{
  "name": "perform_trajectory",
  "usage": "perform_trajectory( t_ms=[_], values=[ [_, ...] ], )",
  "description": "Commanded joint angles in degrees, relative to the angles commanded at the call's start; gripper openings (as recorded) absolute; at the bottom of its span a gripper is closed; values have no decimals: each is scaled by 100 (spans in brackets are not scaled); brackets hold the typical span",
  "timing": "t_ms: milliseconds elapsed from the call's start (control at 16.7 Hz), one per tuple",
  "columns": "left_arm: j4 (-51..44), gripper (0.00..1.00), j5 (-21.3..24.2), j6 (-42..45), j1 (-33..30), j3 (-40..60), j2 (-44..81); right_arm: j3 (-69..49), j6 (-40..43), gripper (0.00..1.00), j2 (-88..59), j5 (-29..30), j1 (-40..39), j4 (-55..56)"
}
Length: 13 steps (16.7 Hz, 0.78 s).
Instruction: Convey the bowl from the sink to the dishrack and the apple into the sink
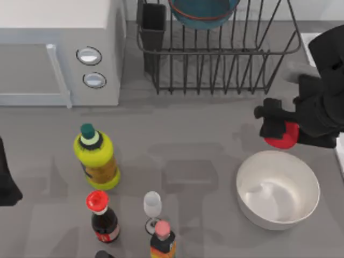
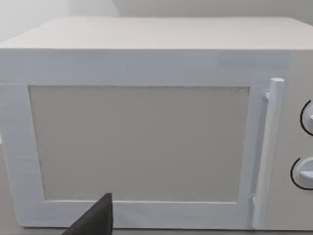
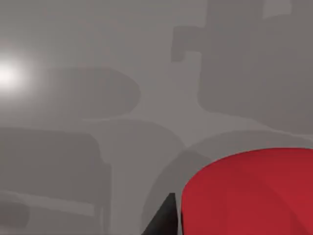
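Right gripper (image 1: 275, 129) closed on the apple (image 1: 285, 137), held above open grey table (image 1: 204, 140) beside the white bowl (image 1: 278, 189) (rim just below it). The dishrack (image 1: 215, 54), holding a blue bowl (image 1: 204, 13), stands beyond. Left gripper parked by the microwave (image 1: 59, 54).

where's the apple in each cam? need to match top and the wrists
Top view: the apple sits right of centre, between the dishrack and the white bowl, with the right gripper over it.
Left wrist view: no apple; the microwave faces the camera.
Right wrist view: the apple is the big red shape close to the lens.
Shared landmark: the grey table, also behind the apple in the right wrist view.
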<state>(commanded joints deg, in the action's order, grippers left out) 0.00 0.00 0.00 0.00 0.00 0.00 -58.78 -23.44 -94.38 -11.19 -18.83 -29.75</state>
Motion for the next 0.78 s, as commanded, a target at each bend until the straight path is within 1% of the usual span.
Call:
perform_trajectory(
  t_ms=[420, 600, 780],
  values=[
    [0, 100, 0, 0, 0, 0, 0, 1405, 813, 0, 341, -996, 1653, 3677],
    [0, 100, 0, 0, 0, 0, 0, 1843, 1179, 0, 478, -1312, 2470, 5087],
    [0, 100, 0, 0, 0, 0, 0, 2147, 1536, 0, 624, -1527, 3262, 6271]
  ],
)
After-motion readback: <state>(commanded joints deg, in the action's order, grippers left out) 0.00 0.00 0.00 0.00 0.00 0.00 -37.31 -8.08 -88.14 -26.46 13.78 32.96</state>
